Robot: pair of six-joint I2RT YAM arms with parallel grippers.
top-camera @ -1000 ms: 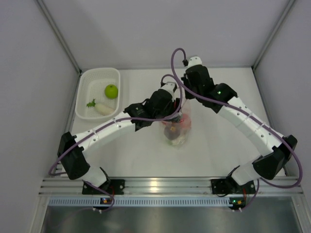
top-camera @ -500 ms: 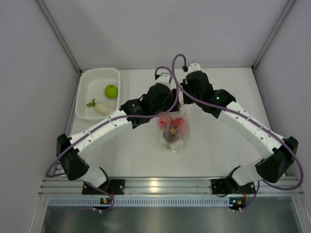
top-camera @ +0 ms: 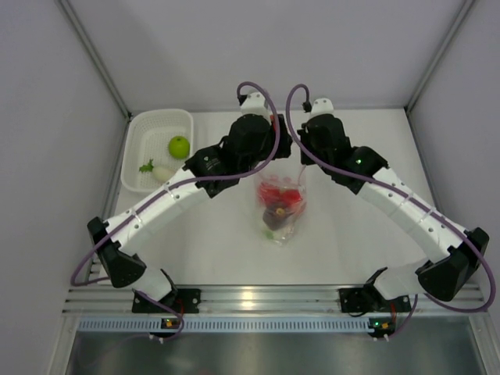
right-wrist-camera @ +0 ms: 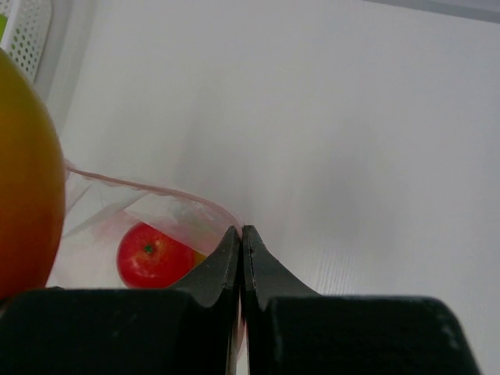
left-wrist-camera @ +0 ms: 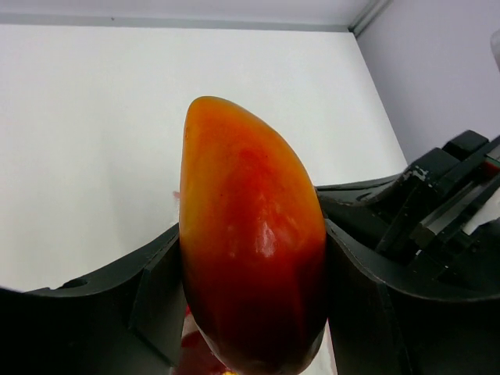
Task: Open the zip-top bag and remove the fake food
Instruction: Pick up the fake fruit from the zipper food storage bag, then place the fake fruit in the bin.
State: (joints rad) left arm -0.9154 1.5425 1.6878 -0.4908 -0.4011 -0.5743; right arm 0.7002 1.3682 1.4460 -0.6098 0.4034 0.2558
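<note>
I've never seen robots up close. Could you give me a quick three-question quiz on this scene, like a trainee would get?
1. How many food pieces lie in the white basket?
2. What is the right pincer clamped on? A: the basket. B: the edge of the zip-top bag. C: nothing.
3. True or false: the left pincer is empty.

Key
1. Two: a green fruit and a white radish.
2. B.
3. False: it holds an orange-red fruit.
</note>
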